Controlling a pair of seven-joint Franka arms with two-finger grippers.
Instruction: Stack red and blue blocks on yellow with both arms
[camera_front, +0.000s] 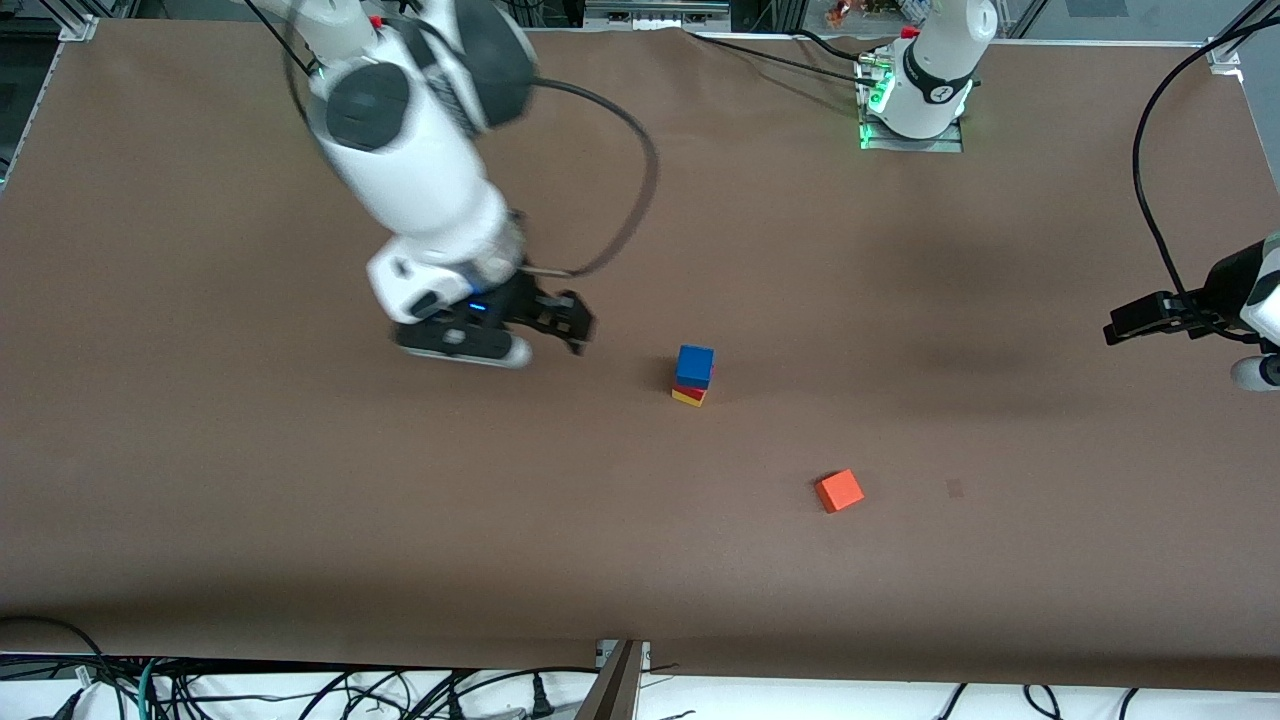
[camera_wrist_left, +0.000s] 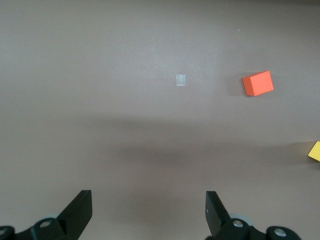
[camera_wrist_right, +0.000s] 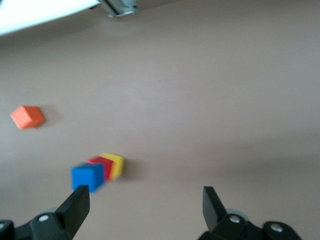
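Note:
The blue block (camera_front: 695, 364) sits on the red block (camera_front: 691, 390), which sits on the yellow cube (camera_front: 686, 398), a three-high stack near the table's middle. The right wrist view shows the stack too: blue (camera_wrist_right: 86, 177), red (camera_wrist_right: 100, 164), yellow (camera_wrist_right: 116, 164). My right gripper (camera_front: 568, 322) is open and empty, apart from the stack, toward the right arm's end of the table; it also shows in its wrist view (camera_wrist_right: 145, 197). My left gripper (camera_front: 1125, 328) is open and empty at the left arm's end; it shows in its wrist view (camera_wrist_left: 149, 200), where a corner of the yellow cube (camera_wrist_left: 315, 151) peeks in.
An orange cube (camera_front: 839, 490) lies alone on the brown table cover (camera_front: 300, 500), nearer the front camera than the stack; it shows in both wrist views (camera_wrist_left: 258, 83) (camera_wrist_right: 27, 116). A small pale patch (camera_wrist_left: 181, 79) marks the cover beside it.

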